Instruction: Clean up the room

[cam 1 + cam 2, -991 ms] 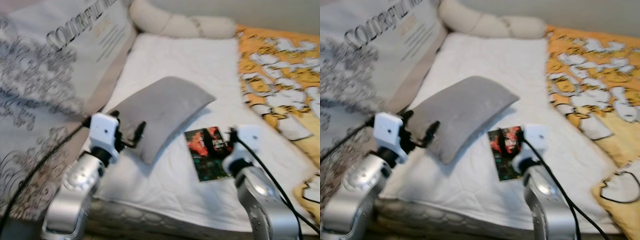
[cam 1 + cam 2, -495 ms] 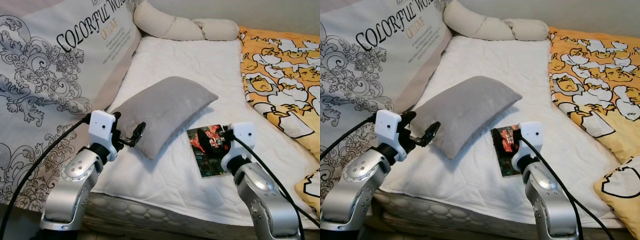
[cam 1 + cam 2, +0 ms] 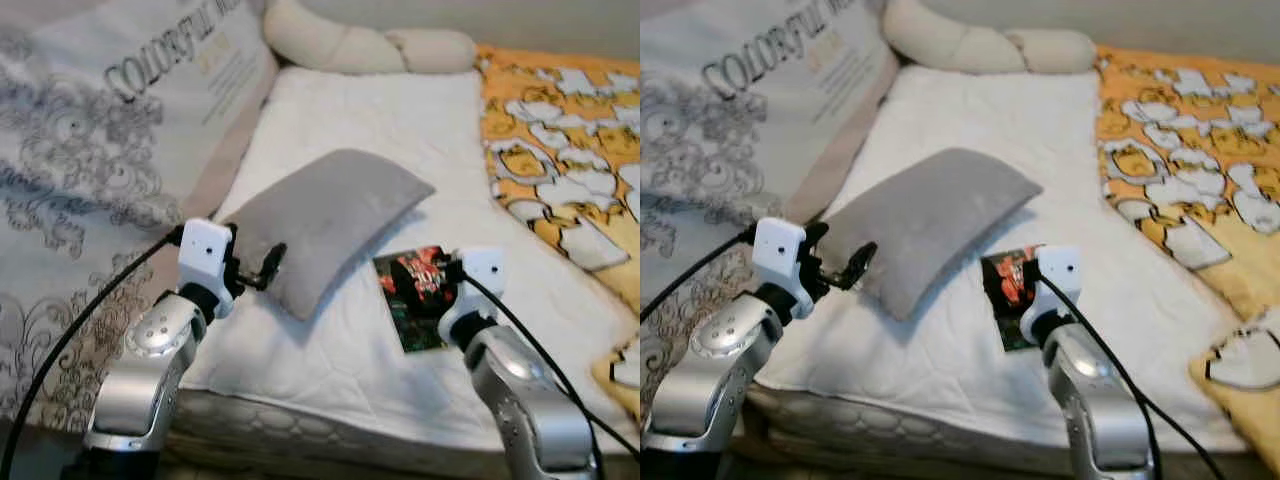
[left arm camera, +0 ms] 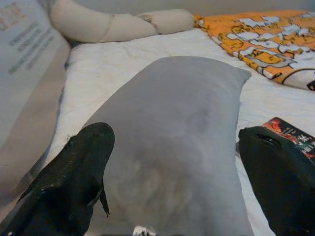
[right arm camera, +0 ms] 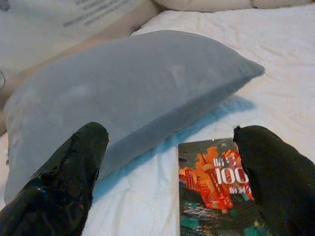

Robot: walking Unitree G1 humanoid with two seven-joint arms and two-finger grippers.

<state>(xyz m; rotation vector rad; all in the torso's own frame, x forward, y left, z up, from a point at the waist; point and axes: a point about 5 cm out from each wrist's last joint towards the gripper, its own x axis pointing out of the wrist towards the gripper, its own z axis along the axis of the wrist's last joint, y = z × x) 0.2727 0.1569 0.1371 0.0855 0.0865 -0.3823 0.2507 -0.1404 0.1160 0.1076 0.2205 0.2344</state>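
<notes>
Grey pillow (image 3: 325, 220) lies askew mid-mattress (image 3: 400, 130), book (image 3: 420, 295) flat just beside its lower corner. Your left gripper (image 4: 172, 167) is spread wide around the pillow's near end, nothing held. Right gripper (image 5: 170, 157) is also released, hovering over the book's top edge. Risk: soft pillow folds out of a shallow pinch; thin book slides on the sheet if you clamp from above.

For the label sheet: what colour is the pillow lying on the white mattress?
Plain grey pillow, clearest in the right wrist view.
</notes>
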